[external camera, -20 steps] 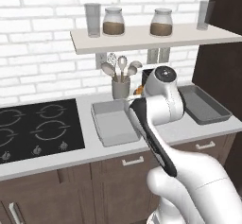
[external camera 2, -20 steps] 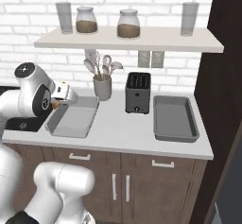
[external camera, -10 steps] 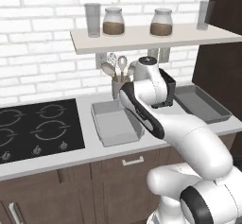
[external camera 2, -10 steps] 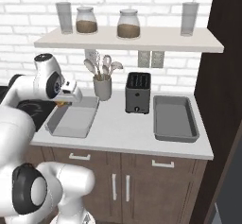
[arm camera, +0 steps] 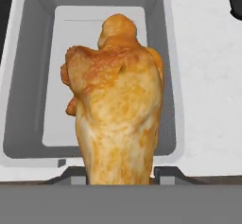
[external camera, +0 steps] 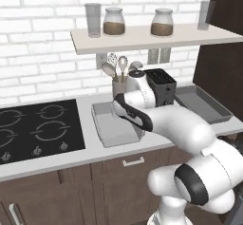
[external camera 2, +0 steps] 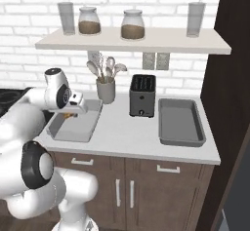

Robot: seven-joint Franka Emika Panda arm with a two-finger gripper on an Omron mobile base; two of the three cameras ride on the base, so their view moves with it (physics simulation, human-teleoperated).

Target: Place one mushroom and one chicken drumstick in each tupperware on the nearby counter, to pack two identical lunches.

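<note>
Two grey trays sit on the counter (external camera 2: 132, 137): the left tray (external camera 2: 62, 132) and the right tray (external camera 2: 180, 123), with one black toaster (external camera 2: 142, 95) between them. The gripper (external camera 2: 72, 113) hangs over the left tray, jaws pinching one golden drumstick (arm camera: 118, 100).

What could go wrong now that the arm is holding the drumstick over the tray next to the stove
The gripper pinches the chicken drumstick only at its narrow end, so the plump end might swing or slip out early.

In the hand view the drumstick hangs over the floor of the left tupperware, well inside its walls; released here, it should land in the tupperware.
</note>
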